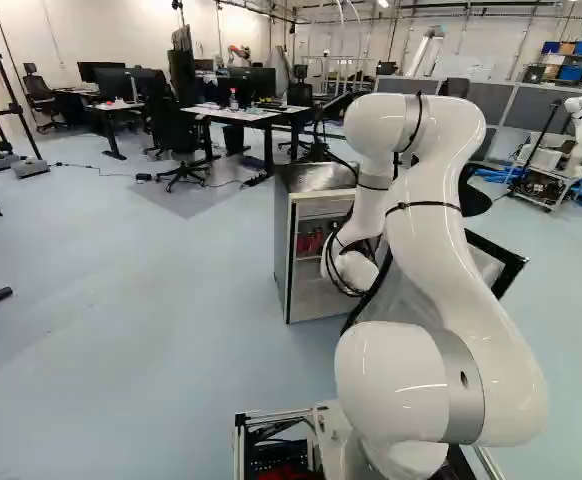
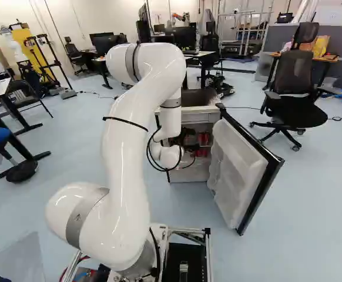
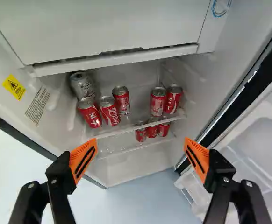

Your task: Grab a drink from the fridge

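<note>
- Pale floor (image 1: 171, 300) spreads around the fridge (image 1: 316, 178), giving our base room to stand facing its opening.
- Our arm (image 2: 133, 135) arches high and bends down at the wrist, which we judge lets us look in at shelf level.
- Swung wide, the fridge door (image 2: 232, 170) leaves us a way in beside it.
- Above the cans, a closed white panel (image 3: 112, 28) limits our headroom, so we should enter under it.
- Just outside, our gripper (image 3: 140, 148) has its fingers well apart with nothing between them, ready to straddle one can.
- Upright red cans (image 3: 121, 100) and a silver can (image 3: 82, 85) sit on the upper shelf (image 3: 105, 134), more red cans (image 3: 152, 131) below; close neighbours could get knocked, so we must aim carefully.
</note>
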